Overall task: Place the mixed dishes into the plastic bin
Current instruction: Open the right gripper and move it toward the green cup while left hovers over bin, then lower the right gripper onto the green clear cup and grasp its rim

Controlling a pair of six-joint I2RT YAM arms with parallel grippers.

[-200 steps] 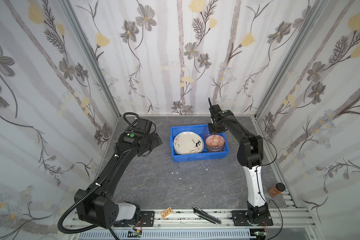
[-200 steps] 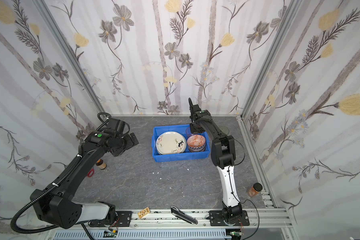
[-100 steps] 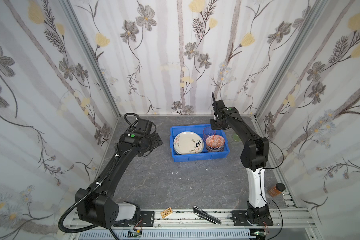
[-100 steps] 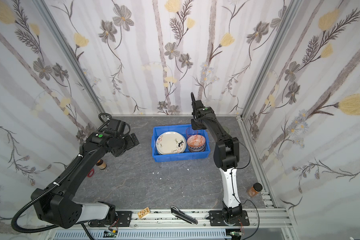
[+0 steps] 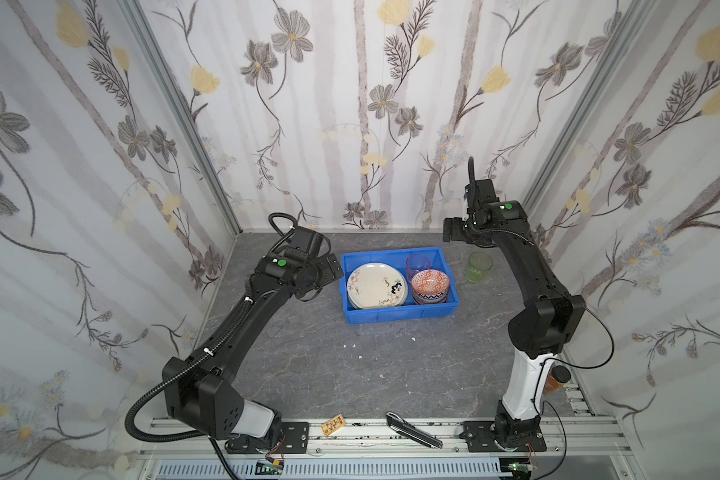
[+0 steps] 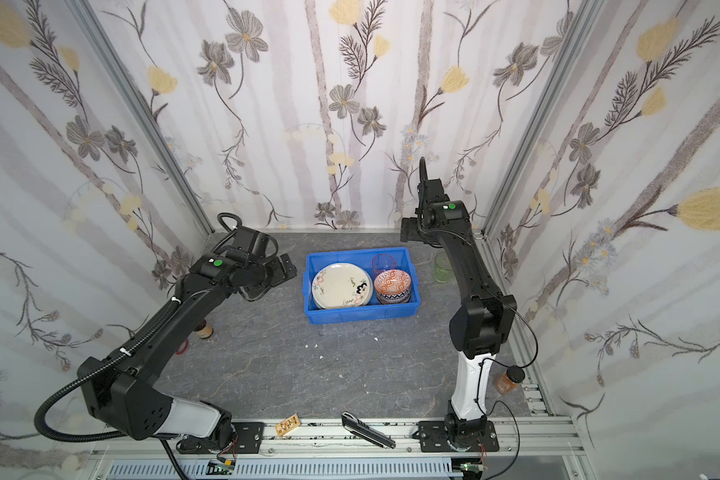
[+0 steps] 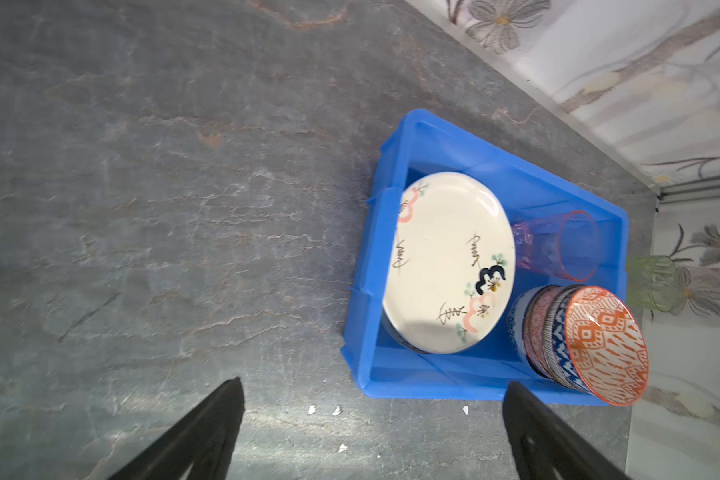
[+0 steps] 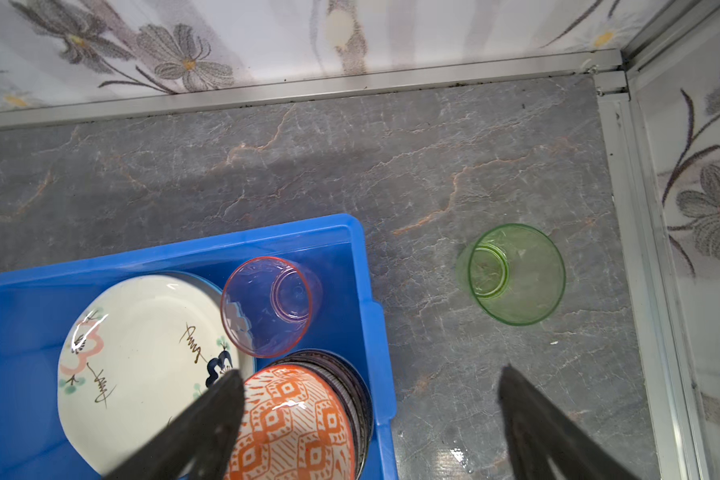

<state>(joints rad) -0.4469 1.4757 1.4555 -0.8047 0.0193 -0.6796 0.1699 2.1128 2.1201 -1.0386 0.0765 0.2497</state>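
Observation:
The blue plastic bin [image 5: 395,316] [image 6: 362,319] stands at the back middle of the table. Inside it lie a cream floral plate [image 5: 375,284] [image 7: 445,266], a stack of bowls topped by an orange one [image 5: 430,282] [image 8: 292,419], and an upright pink tumbler [image 5: 418,264] [image 8: 267,305]. A green tumbler [image 5: 480,266] [image 8: 516,274] stands on the table to the right of the bin. My right gripper [image 5: 453,232] [image 8: 368,374] hangs open and empty above the bin's far right corner. My left gripper [image 5: 329,268] [image 7: 373,388] is open and empty beside the bin's left wall.
A black-capped orange bottle [image 5: 555,380] stands behind the right arm's base. A small brown bottle [image 6: 203,329] and red scissors [image 6: 181,347] lie partly under the left arm. A black tool [image 5: 412,430] and a small tag [image 5: 333,424] rest on the front rail. Walls close in on three sides.
My right gripper has opened, let go of the pink tumbler inside the bin, and risen toward the back right. The left arm has moved closer to the bin.

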